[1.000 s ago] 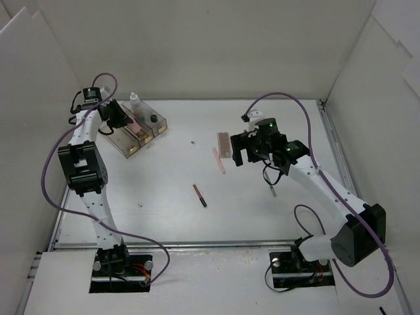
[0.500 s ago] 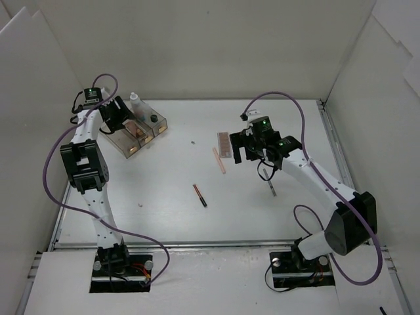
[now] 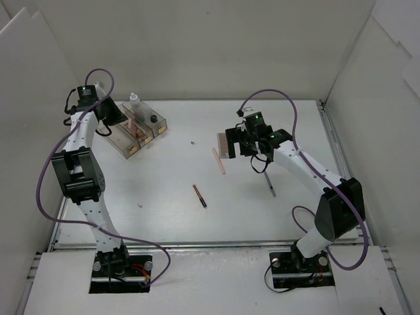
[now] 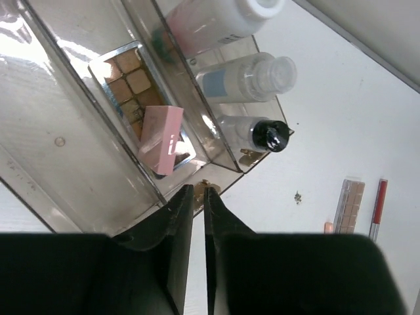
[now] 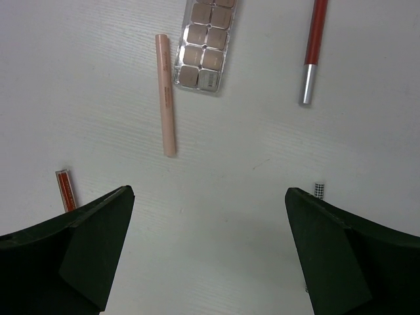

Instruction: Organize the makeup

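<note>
Left pincer (image 4: 195, 191) is hovering by the edge of the clear compartmented box (image 4: 72, 154), its jaws standing pressed almost together with only a thin slit between them and gripping nothing; whether it is touching the rim I cannot tell. Right pincer (image 5: 207, 191) is hanging spread wide above the table (image 5: 216, 164), also carrying nothing. Inside the box, one brown-tan palette (image 4: 131, 82) is lying flat in the middle channel, and the pink square pad (image 4: 162, 139) is resting across one end of it. In the channel beside it, the white-pink-teal bottle (image 4: 216, 16), a clear bottle (image 4: 246, 75) and a black-capped clear bottle (image 4: 259, 133) are sitting in a row. Out on the table, the second palette (image 5: 203, 42) is lying just ahead of the right pincer, with the pink pencil (image 5: 166, 95) lying just beside it on one side and the red pencil with a silver end (image 5: 314, 49) lying apart on the other. A short dark red pencil (image 3: 200, 195) is lying nearer the middle of the table, well apart from the box, and a grey pencil (image 3: 270, 184) is lying close beside the right arm (image 3: 308, 170). White walls (image 3: 197, 46) are closing in the table on three sides.
</note>
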`<state>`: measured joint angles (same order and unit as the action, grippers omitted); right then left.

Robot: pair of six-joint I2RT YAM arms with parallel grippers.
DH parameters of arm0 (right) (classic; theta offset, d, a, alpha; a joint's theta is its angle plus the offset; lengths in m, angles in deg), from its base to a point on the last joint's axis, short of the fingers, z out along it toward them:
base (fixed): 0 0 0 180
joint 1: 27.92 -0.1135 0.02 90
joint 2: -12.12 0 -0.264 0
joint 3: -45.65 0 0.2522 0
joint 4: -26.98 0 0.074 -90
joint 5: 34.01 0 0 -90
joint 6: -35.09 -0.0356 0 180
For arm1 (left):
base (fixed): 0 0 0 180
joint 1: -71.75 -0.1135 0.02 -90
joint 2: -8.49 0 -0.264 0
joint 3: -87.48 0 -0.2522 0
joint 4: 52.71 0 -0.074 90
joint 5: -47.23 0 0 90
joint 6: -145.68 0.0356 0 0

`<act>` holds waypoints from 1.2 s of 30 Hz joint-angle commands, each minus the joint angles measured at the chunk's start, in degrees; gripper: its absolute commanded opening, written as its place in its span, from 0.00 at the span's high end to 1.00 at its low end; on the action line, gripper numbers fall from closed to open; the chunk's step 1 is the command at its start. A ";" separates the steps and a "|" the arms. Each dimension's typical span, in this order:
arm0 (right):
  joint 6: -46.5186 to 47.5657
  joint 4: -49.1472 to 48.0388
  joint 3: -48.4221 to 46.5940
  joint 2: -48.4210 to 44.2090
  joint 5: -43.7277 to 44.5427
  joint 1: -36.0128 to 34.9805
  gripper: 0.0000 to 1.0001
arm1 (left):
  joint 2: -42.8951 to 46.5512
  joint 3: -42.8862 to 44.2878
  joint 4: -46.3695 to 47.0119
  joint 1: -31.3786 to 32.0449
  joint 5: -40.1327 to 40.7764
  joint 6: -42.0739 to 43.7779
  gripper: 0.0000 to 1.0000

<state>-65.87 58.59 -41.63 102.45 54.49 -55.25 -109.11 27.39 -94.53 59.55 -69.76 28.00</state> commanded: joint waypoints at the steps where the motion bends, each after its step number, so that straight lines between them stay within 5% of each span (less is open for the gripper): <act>1: -1.43 -1.67 -0.15 -3.57 0.09 0.44 0.02 | 3.78 -1.46 4.76 0.78 -3.60 -0.53 0.92; 27: -3.19 -1.23 9.00 -13.25 3.16 0.52 0.02 | -7.56 9.52 4.06 1.40 5.63 4.57 0.88; 36: -5.99 -1.67 1.90 -2.36 3.61 0.26 0.02 | 12.73 -5.59 5.82 1.40 7.81 1.58 0.53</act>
<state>-69.58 58.99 -35.29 96.13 56.26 -55.21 -108.58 23.48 -91.29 60.88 -63.64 30.45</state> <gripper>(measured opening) 0.979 0.453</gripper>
